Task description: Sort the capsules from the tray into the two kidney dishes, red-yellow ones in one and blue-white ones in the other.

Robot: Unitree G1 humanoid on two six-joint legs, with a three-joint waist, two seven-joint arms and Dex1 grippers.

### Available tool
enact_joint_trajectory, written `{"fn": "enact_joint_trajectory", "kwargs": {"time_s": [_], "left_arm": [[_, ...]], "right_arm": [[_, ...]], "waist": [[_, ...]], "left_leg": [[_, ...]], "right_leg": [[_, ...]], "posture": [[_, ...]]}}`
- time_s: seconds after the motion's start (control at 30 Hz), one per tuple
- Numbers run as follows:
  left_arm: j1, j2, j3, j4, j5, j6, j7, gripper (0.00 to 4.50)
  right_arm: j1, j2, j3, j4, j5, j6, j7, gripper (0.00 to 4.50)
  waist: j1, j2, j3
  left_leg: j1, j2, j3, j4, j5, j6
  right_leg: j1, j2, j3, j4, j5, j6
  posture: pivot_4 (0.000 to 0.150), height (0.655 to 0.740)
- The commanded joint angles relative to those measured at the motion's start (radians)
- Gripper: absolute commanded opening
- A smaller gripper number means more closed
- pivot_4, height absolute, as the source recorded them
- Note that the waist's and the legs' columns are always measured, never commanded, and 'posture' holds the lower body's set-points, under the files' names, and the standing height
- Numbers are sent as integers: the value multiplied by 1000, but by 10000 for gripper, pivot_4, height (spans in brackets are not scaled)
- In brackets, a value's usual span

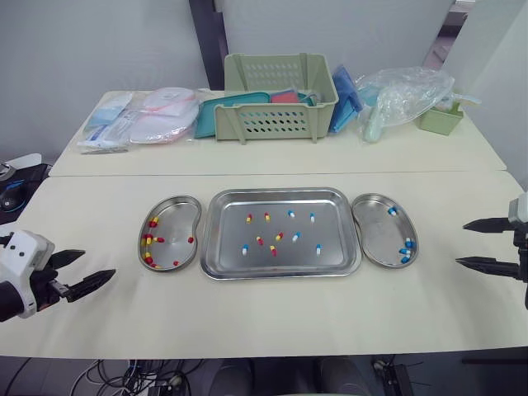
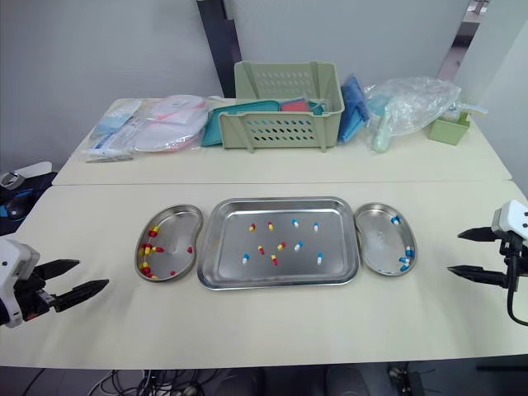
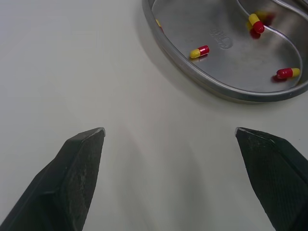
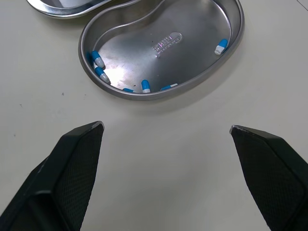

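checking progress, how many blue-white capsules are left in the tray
5 blue-white capsules in the tray: two by its far edge, one central, two by its near edge.

Cream table [image 1: 272, 313], two tops meeting at a seam behind the steel tray [image 1: 231, 256]. The tray lies centrally on the near top. Just beside its short ends lie the left kidney dish [image 1: 175, 216] and the right kidney dish [image 1: 379, 231]. Directly behind the tray stands a green slotted basket [image 1: 276, 122]. Behind the tray to the left are sealed packets [image 1: 140, 120]. Behind it to the right are a clear plastic bag [image 1: 404, 95] and a small green box [image 1: 439, 120].
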Motion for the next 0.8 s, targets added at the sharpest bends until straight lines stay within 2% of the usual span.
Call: {"fn": "enact_joint_trajectory", "kwargs": {"time_s": [0.03,0.13,0.5,0.8], "left_arm": [[9,8,48,8,-22,-17,-19,45000],[31,13,62,-1,-52,2,-63,45000],[103,-14,88,-46,-64,-24,-75,45000],[242,-119,129,-178,-106,-50,-78,45000]], "right_arm": [[-8,-1,-32,-4,14,-17,1,44446],[-10,-1,-28,2,13,-23,3,44446],[-22,0,-15,30,5,-44,9,44446],[-2,13,-23,56,-2,-57,-1,44446]], "waist": [[0,0,0],[0,0,0],[0,0,0],[1,0,0]], "left_leg": [[0,0,0,0,0,0],[0,0,0,0,0,0],[0,0,0,0,0,0],[0,0,0,0,0,0]], "right_leg": [[0,0,0,0,0,0],[0,0,0,0,0,0],[0,0,0,0,0,0],[0,0,0,0,0,0]], "posture": [[1500,7400],[1500,7400],[1500,7400],[1500,7400]]}}
